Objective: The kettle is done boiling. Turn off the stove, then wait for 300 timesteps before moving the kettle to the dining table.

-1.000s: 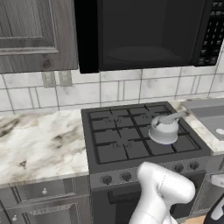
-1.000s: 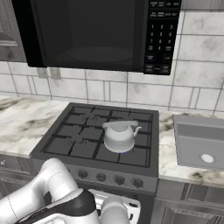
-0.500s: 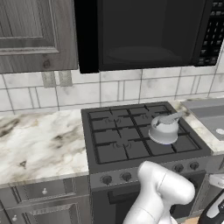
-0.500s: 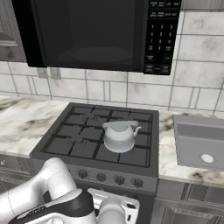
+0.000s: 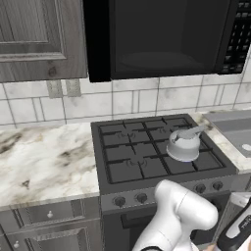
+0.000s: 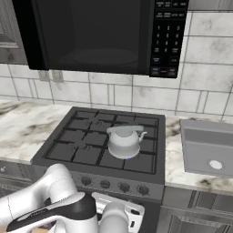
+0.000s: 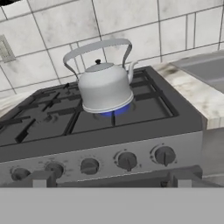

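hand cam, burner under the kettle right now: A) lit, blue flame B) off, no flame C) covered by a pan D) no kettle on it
A: in the hand view a blue flame glows under the base of the kettle, which sits on the grate of the stove, so the burner is not yet off.

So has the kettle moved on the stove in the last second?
No. The kettle sits on the same right-hand grate of the stove, its spout toward the sink side, just as in the earlier pictures.
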Robot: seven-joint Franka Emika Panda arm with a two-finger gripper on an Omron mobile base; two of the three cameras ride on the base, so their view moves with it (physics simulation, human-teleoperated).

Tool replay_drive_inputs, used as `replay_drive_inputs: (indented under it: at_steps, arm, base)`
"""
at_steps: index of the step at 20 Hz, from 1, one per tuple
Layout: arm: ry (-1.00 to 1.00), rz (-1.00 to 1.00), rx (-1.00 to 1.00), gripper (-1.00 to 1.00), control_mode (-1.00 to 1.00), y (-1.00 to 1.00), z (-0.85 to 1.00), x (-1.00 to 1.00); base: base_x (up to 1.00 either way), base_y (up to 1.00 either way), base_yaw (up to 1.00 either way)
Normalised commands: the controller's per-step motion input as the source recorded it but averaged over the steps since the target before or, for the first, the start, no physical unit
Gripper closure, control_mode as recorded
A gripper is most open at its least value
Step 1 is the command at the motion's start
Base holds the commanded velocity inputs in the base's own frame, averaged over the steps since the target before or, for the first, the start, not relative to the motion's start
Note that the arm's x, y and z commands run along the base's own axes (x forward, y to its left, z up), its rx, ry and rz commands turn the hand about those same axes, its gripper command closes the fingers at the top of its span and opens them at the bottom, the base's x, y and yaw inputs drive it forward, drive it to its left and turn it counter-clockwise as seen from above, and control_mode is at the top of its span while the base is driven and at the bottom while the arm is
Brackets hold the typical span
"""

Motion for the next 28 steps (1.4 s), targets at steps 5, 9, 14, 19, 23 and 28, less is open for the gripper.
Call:
replay_drive_inputs:
  at_steps: [5,9,14,19,23,28]
  arm:
    - [-0.08,-0.03,-0.04,-1.0,-1.0,-0.01,0.0,0.07]
    - [-0.07,-0.05,-0.05,-1.0,-1.0,-0.04,-0.01,0.07]
    - [-0.07,-0.05,-0.05,-1.0,-1.0,-0.04,-0.04,0.03]
    - [-0.01,-0.06,-0.03,-1.0,-1.0,0.0,-0.05,0.1]
    - [0.0,-0.05,-0.01,-1.0,-1.0,0.0,-0.08,0.18]
    - [0.0,-0.02,0.0,-1.0,-1.0,0.0,-0.07,0.18]
  base:
    - [0.0,0.0,0.0]
    - [0.0,0.0,0.0]
    - [0.0,0.0,0.0]
    - [0.0,0.0,0.0]
    - [0.0,0.0,0.0]
    - [0.0,0.0,0.0]
